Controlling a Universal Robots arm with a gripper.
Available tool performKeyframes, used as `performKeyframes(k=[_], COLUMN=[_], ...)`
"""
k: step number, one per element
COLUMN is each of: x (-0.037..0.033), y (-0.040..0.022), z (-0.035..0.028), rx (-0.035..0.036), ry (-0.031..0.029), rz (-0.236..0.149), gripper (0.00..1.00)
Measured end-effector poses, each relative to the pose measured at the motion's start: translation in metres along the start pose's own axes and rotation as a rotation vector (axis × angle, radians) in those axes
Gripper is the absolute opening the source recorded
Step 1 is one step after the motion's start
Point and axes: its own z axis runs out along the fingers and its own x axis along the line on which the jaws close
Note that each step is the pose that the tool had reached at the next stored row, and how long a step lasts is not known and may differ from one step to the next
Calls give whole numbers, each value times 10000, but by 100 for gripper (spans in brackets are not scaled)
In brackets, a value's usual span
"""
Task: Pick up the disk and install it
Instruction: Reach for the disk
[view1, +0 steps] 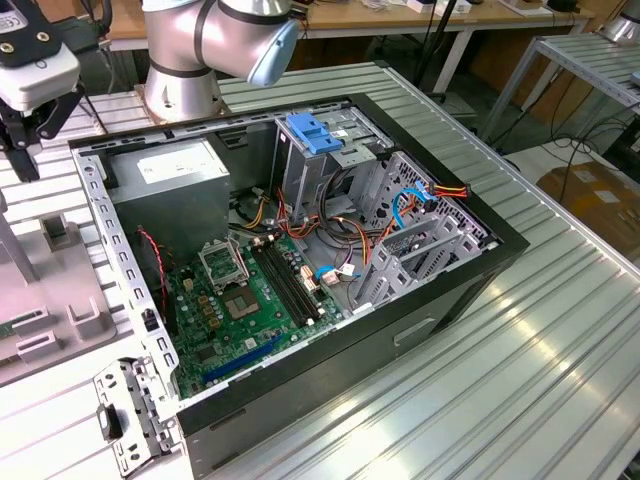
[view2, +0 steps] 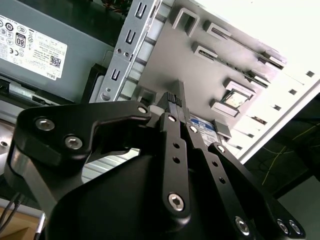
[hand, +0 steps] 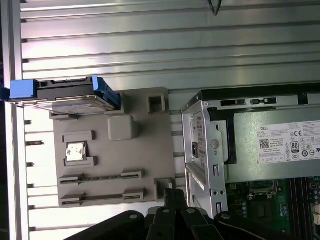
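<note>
**Ribbed counter, disk waiting in its fixture**

Ribbed aluminium counter (view1: 560, 330) is carrying the open computer case (view1: 440, 290) and, on the exterior view's left, a grey fixture plate (view1: 60, 300). You are looking at the pick-up step, not yet made. The disk (hand: 65, 95) is standing on edge in a slot at one corner of that plate, blue rails showing, with nothing gripping it. Your tool (view2: 174, 100) is hanging above the plate at the end beside the case wall, well apart from the disk. Its pads are sitting close together, narrow, holding nothing.

As I judge it, the grasp is calling for opened pads, a run along the plate away from the case, and a squaring-up to the disk's flat faces rather than its rails.

Bare counter is lying open beyond the disk's outer sides, though a raised block (hand: 120, 127) on the plate is standing near it. The case's metal edge rail (view2: 125, 50) is running just beside the tool. Inside the case, the drive cage (view1: 315, 135) with its blue bracket is sitting at the far side, and loose cables (view1: 340, 250) are crowding close beside it, so room there is looking tight.
</note>
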Motion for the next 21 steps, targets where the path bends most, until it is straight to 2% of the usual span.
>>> performKeyframes(k=[8,21], x=[167,306], y=[-12,-23], z=[-1,-1], rx=[1,0], ry=[1,0], rz=[1,1], gripper=[11,11])
